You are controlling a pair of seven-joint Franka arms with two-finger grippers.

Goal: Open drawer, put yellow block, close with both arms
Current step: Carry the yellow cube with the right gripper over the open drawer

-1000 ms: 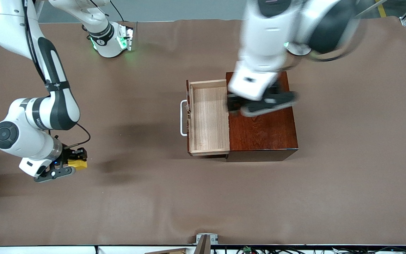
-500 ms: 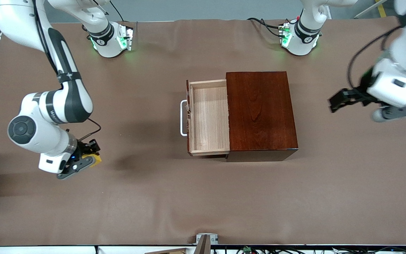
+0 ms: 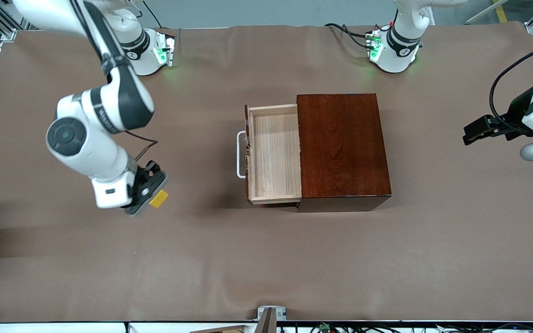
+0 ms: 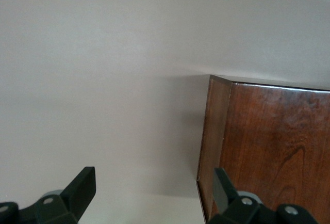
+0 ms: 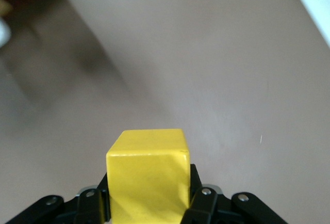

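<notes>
Right end effector (image 3: 148,194) clamped on yellow block (image 3: 159,199) at centre left of frame, above tabletop (image 3: 266,259); drawer (image 3: 273,155) open; left end effector (image 3: 474,132) spread apart, right edge.

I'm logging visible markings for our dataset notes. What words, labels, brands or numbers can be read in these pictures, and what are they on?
Right arm forearm: a line of white lettering on the dark grey section, too small to read.
Right arm base and left arm base: a small round mark on each, unreadable.
Wooden box, drawer, yellow block, both grippers: no text seen.
</notes>
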